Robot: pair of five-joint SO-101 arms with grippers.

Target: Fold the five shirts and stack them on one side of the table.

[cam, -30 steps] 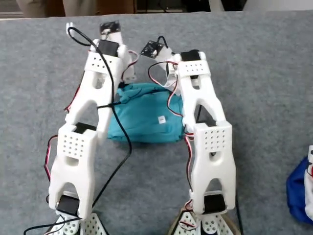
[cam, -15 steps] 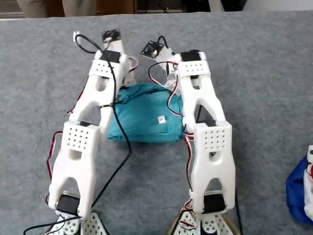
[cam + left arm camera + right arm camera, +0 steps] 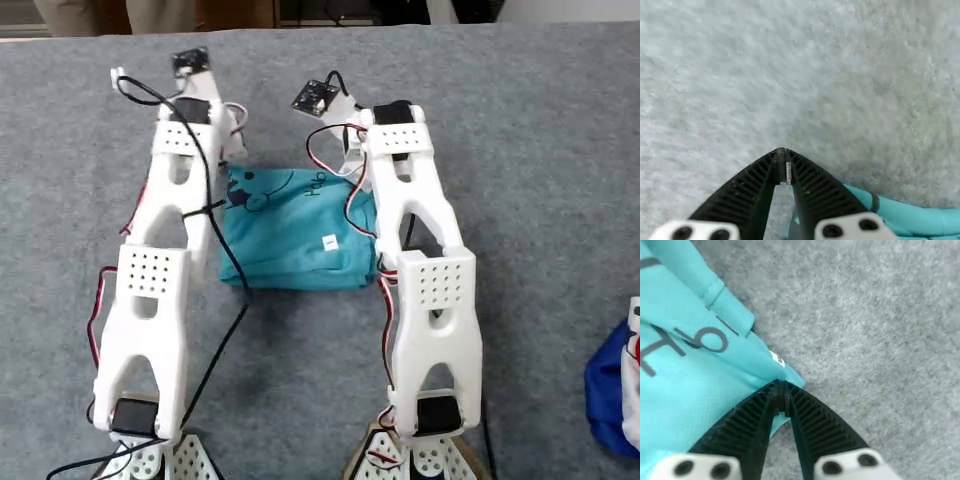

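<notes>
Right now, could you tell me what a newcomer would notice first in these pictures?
The teal shirt, folded on the grey table between the left arm and the right arm, draws the eye first. A blue cloth lies at the table's edge beyond the right arm.

Teal shirt [image 3: 300, 235] was hemmed in: left arm [image 3: 145, 330] ran along its left edge, right arm [image 3: 430, 300] along its right. Black cable [image 3: 244, 292] crossed shirt's near left corner and near gap between arm bases. Wide passage lay over table [image 3: 540, 180] right of right arm, ending at blue cloth [image 3: 605, 395] on near right edge. Far strip beyond both arms was passable.
</notes>
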